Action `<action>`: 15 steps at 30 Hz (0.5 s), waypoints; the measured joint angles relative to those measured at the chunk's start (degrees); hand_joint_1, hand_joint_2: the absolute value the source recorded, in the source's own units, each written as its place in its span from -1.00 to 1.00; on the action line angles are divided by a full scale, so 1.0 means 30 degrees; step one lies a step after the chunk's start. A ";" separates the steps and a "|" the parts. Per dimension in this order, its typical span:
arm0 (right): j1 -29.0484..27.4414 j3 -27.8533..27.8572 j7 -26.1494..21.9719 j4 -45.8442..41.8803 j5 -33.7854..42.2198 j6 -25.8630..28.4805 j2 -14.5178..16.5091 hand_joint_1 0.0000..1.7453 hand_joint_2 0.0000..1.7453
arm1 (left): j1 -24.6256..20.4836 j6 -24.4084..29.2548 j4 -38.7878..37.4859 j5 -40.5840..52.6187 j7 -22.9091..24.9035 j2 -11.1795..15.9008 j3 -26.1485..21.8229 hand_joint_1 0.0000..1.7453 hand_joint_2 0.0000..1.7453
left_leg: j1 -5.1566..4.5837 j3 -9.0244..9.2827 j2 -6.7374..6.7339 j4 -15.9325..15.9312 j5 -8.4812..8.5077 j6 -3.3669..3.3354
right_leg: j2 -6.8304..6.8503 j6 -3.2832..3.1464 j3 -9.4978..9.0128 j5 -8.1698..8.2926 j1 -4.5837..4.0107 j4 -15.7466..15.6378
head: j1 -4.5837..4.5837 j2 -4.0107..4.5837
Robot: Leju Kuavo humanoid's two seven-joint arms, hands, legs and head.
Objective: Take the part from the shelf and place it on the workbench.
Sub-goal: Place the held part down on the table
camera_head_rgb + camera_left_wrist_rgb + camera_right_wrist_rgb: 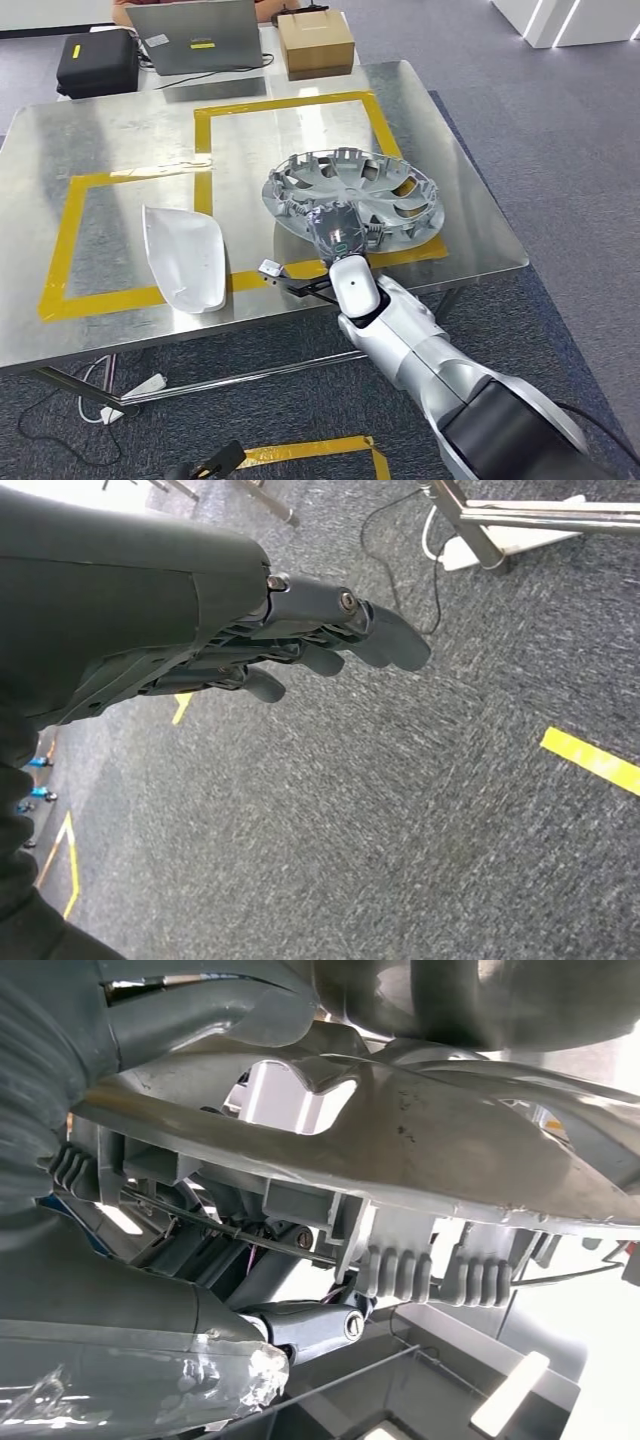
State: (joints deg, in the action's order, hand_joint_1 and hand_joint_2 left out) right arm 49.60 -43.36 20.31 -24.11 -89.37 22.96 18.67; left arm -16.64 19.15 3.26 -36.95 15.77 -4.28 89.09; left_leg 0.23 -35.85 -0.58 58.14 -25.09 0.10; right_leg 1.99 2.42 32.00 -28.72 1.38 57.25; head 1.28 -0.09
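Resting on a steel workbench (113, 130) marked with yellow tape, grey carpet below.
Left to right: white cover (185, 256); silver wheel cover (355, 190) gripped at its near rim by right hand (337, 232); left hand (317, 640) hanging, fingers loosely extended, empty.

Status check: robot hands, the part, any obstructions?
Right robot hand grips wheel cover at its near rim, over workbench. Left robot hand hangs empty. White mirror cover lies apart, not obstructing.
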 joint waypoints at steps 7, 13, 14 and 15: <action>0.0002 -0.0106 -0.0020 -0.0272 0.0000 -0.0147 0.0051 -1.00 -1.00 | 0.0023 0.0097 0.0000 -0.0375 0.0353 0.0024 0.0000 -1.00 -0.50 | 0.0001 0.0000 0.0001 0.0000 0.0000 0.0000 | 0.0004 0.0000 -0.0001 0.0000 -0.0001 0.0000 | -0.0002 0.0000; 0.0012 0.0167 0.0865 -0.0646 0.0000 -0.1236 0.0080 -1.00 -1.00 | 0.0274 -0.0199 0.0000 -0.1005 0.0406 0.0064 0.0000 -1.00 -1.00 | 0.0000 0.0000 0.0001 0.0000 0.0000 0.0000 | 0.0003 0.0000 -0.0002 0.0000 0.0001 -0.0001 | -0.0004 0.0000; 0.0017 0.0291 0.0943 -0.0670 0.0000 -0.1363 0.0082 -1.00 -1.00 | 0.0341 -0.0217 0.0000 -0.1035 0.0423 0.0066 0.0000 -1.00 -1.00 | 0.0000 0.0000 0.0001 0.0000 0.0000 0.0000 | 0.0002 0.0000 -0.0001 0.0000 0.0001 -0.0001 | -0.0004 0.0000; 0.0023 0.0402 0.0971 -0.0683 0.0000 -0.1422 0.0080 -1.00 -1.00 | 0.0396 -0.0220 0.0000 -0.1042 0.0435 0.0066 0.0000 -1.00 -1.00 | -0.0001 0.0000 0.0001 0.0000 0.0000 0.0000 | 0.0002 0.0000 -0.0001 0.0000 0.0002 -0.0002 | -0.0002 0.0000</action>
State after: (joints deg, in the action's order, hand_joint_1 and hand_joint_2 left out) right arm 49.67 -42.16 23.22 -26.16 -89.37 18.69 18.91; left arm -15.45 18.49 3.26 -40.07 17.08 -4.09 89.09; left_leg 0.23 -35.85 -0.58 58.14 -25.09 0.10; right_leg 1.99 2.42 31.99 -28.72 1.38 57.24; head 1.28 -0.09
